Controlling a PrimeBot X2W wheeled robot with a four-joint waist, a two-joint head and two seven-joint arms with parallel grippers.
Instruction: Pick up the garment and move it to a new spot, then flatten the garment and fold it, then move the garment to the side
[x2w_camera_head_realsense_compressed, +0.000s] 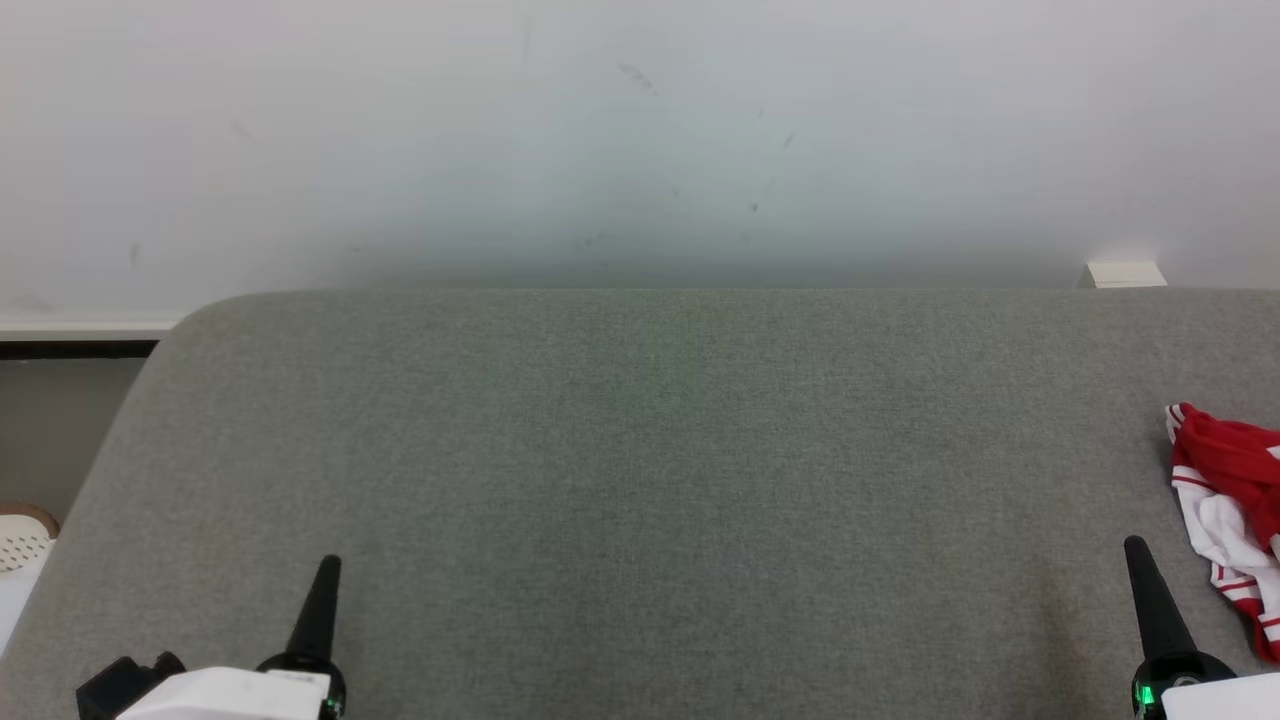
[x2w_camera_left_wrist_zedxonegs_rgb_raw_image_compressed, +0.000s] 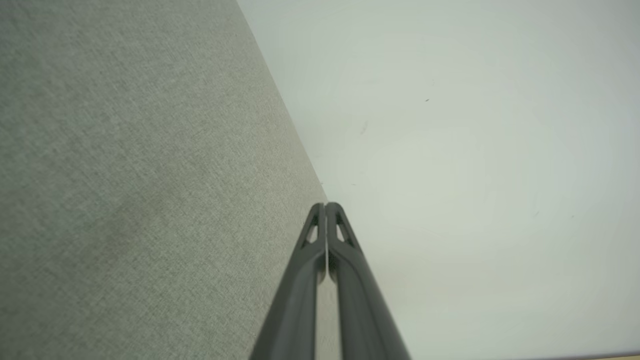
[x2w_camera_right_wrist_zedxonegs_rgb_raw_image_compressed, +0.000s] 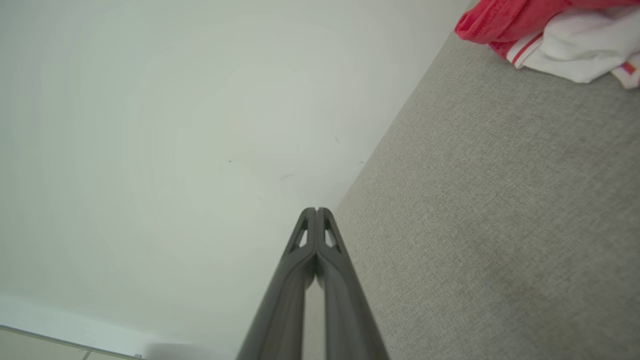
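The garment (x2w_camera_head_realsense_compressed: 1228, 510) is a crumpled red and white piece with red stripes, lying at the right edge of the grey fabric surface (x2w_camera_head_realsense_compressed: 640, 460). The right wrist view catches the garment (x2w_camera_right_wrist_zedxonegs_rgb_raw_image_compressed: 555, 35) in its upper right corner. My right gripper (x2w_camera_head_realsense_compressed: 1135, 545) is shut and empty at the lower right, a short way left of the garment and apart from it. Its closed fingers (x2w_camera_right_wrist_zedxonegs_rgb_raw_image_compressed: 316, 212) point toward the wall. My left gripper (x2w_camera_head_realsense_compressed: 330, 562) is shut and empty at the lower left, far from the garment; its tips (x2w_camera_left_wrist_zedxonegs_rgb_raw_image_compressed: 326, 206) meet in the left wrist view.
A pale wall (x2w_camera_head_realsense_compressed: 640, 140) rises behind the grey surface. A small white block (x2w_camera_head_realsense_compressed: 1125, 273) sits at the far right edge. On the left, beyond the surface's rounded corner, a perforated white basket (x2w_camera_head_realsense_compressed: 22, 540) shows low down.
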